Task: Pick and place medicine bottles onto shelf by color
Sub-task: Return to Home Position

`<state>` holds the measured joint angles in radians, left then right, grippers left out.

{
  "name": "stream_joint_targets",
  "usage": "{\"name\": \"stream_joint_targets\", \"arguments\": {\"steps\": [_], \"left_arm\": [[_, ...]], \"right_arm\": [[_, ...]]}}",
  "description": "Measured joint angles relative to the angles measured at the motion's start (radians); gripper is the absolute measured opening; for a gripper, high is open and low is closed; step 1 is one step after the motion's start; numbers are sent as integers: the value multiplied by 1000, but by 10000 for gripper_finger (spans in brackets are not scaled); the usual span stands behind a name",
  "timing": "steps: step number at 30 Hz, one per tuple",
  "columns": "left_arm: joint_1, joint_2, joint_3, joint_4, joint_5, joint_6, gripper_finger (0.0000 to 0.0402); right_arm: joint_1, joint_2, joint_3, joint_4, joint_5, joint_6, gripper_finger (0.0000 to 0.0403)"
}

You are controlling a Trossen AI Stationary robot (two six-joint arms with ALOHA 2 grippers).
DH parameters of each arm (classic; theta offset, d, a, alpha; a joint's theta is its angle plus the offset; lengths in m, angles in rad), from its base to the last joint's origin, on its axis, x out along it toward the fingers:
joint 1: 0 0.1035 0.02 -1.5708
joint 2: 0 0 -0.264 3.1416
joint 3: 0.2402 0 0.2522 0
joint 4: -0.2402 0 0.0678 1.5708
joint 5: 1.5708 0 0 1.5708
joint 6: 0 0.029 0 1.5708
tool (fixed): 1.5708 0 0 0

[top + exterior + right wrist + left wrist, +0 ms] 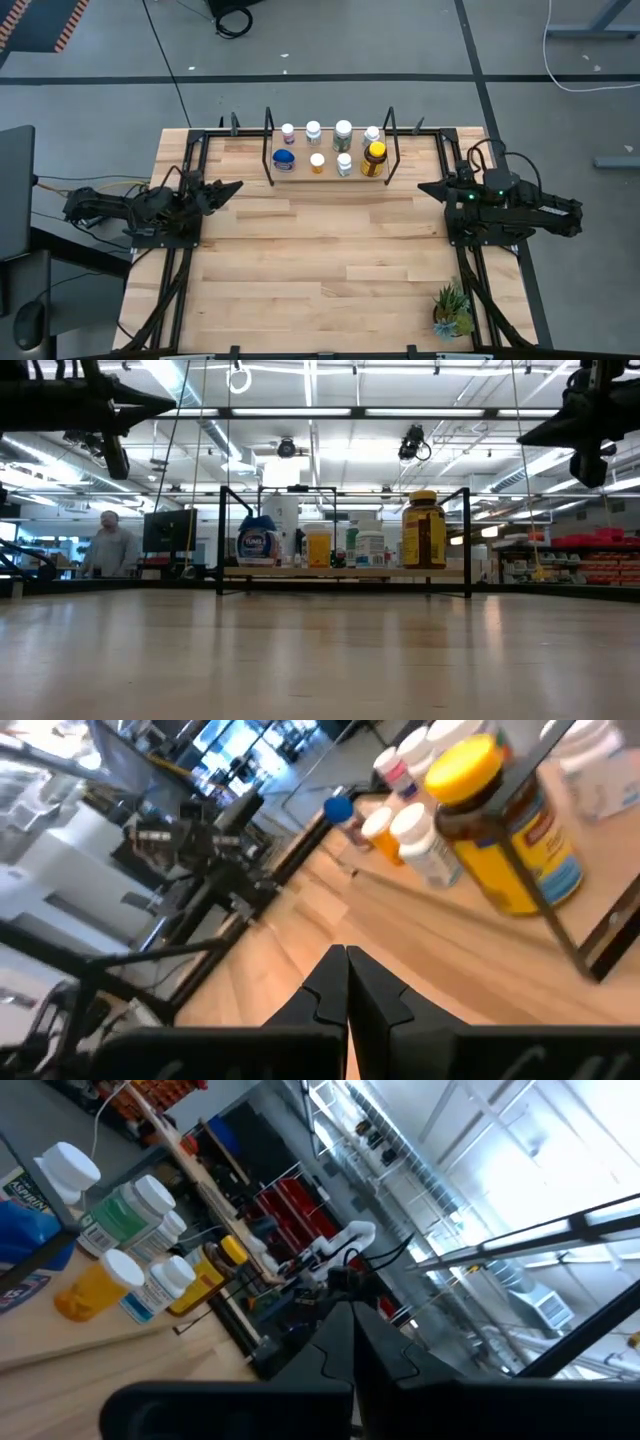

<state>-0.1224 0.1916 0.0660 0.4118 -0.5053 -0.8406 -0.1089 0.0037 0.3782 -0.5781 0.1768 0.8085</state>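
Note:
Several medicine bottles stand upright on the low wood shelf (330,176) at the table's far middle: a blue-lidded one (284,159), a small orange one (317,162), a large amber-yellow one (375,158) and white-capped ones (343,133). They also show in the low view (424,530). My left gripper (236,186) is shut and empty at the table's left side. My right gripper (424,187) is shut and empty at the right side. Both hang above the table, apart from the shelf.
A small green potted plant (452,310) stands at the near right corner. Black metal rails (190,160) run along the table's sides. A person (108,545) is in the room beyond the table.

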Motion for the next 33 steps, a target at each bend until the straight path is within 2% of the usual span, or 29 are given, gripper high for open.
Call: {"name": "stream_joint_targets", "arguments": {"steps": [7,14,19,25,33], "left_arm": [[2,-116,-57,-18,0,-9,0],[2,-174,-57,-152,8,-28,0],[2,-175,-57,-199,46,57,0],[2,-173,-57,-320,45,310,16],[2,-172,-57,-337,46,336,34]], "right_arm": [[0,-3,8,-24,25,11,5],[0,-3,7,-46,26,34,5],[0,-3,7,-47,4,45,5],[0,-2,5,-74,-5,24,5],[0,1,5,-105,-4,-123,5]]}}
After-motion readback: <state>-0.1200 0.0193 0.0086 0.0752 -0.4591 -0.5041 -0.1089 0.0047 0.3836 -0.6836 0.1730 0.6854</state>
